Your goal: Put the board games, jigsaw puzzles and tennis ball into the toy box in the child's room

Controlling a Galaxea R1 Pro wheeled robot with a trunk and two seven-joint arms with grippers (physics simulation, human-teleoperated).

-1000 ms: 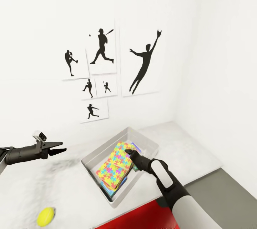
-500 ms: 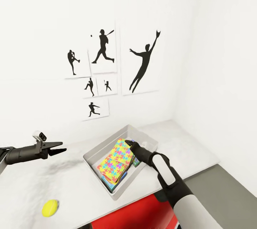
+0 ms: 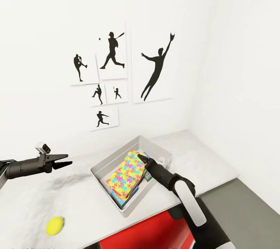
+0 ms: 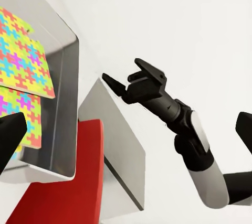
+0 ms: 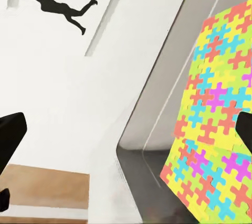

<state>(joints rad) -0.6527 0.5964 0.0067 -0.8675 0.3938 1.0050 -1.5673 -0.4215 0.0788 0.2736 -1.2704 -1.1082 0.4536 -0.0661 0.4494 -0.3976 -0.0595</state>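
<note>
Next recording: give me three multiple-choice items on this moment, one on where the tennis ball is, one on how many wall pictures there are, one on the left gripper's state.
1. Where is the tennis ball?
A. inside the toy box
B. on the table, outside the toy box
C. in the right gripper

2. How many silhouette pictures hang on the wall?
A. three
B. six
C. nine

3. What state is the left gripper in?
A. open and empty
B. shut on a puzzle
C. shut on the ball

Answers:
1 B: the tennis ball lies on the table, apart from the toy box, which holds a jigsaw puzzle.
2 B: six black-figure silhouette pictures can be counted.
3 A: the left gripper hovers with fingers spread and nothing between them.
</note>
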